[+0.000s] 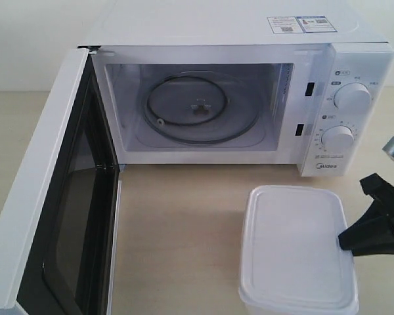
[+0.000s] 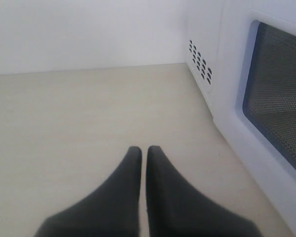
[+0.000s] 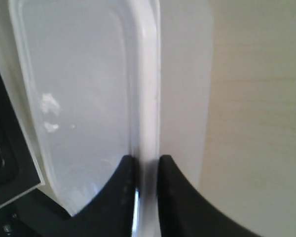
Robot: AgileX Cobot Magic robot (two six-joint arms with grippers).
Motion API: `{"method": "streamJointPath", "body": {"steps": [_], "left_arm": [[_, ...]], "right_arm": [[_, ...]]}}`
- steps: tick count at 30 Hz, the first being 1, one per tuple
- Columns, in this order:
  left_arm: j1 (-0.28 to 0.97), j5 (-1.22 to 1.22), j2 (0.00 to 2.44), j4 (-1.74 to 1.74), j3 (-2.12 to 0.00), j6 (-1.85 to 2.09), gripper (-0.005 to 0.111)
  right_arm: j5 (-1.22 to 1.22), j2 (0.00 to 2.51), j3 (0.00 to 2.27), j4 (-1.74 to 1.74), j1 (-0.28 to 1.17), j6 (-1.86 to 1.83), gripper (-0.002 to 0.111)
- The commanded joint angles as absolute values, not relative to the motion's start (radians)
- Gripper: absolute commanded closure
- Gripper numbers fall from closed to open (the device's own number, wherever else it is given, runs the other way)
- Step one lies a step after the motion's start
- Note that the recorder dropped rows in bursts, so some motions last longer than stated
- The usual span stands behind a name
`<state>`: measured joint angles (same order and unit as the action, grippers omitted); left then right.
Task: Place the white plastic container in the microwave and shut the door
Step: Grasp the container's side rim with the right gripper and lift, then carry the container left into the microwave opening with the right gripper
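The white plastic container [image 1: 294, 249] sits on the table in front of the microwave [image 1: 249, 92], whose door [image 1: 49, 216] stands swung wide open at the left. Inside, the glass turntable [image 1: 197, 108] is bare. My right gripper [image 1: 347, 237] is shut on the container's right rim; the right wrist view shows the rim [image 3: 147, 98] pinched between its black fingers [image 3: 119, 192]. The left gripper [image 2: 144, 150] is shut and empty over the bare table, beside the door's outer face [image 2: 278, 98]; the exterior view does not show it.
The microwave's two dials [image 1: 352, 98] sit on its right panel. A vent grille [image 2: 200, 60] marks the microwave's side wall. Light wooden tabletop [image 1: 184, 216] stretches between the open door and the container.
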<state>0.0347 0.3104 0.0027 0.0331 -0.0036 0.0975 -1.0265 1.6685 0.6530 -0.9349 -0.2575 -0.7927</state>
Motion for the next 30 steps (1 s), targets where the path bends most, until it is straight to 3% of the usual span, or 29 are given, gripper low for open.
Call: {"method": "streamJointPath", "body": {"steps": [1,16,26,30], "left_arm": [[0.031,0.306,0.0,0.033,0.0,0.105,0.102],[0.031,0.306,0.0,0.033,0.0,0.105,0.102],[0.031,0.306,0.0,0.033,0.0,0.105,0.102],[0.031,0.306,0.0,0.033,0.0,0.105,0.102]], "right_arm": [[-1.052,1.578,0.61,-1.084,-0.258,-0.884,0.108],[-1.221,1.159,0.242,-1.477,-0.258,-1.09,0.108],[-1.221,0.88,0.18,-1.497,-0.256,-0.91,0.108],[-1.221,0.872,0.148,-1.496,-0.188,-0.922,0.108]]}}
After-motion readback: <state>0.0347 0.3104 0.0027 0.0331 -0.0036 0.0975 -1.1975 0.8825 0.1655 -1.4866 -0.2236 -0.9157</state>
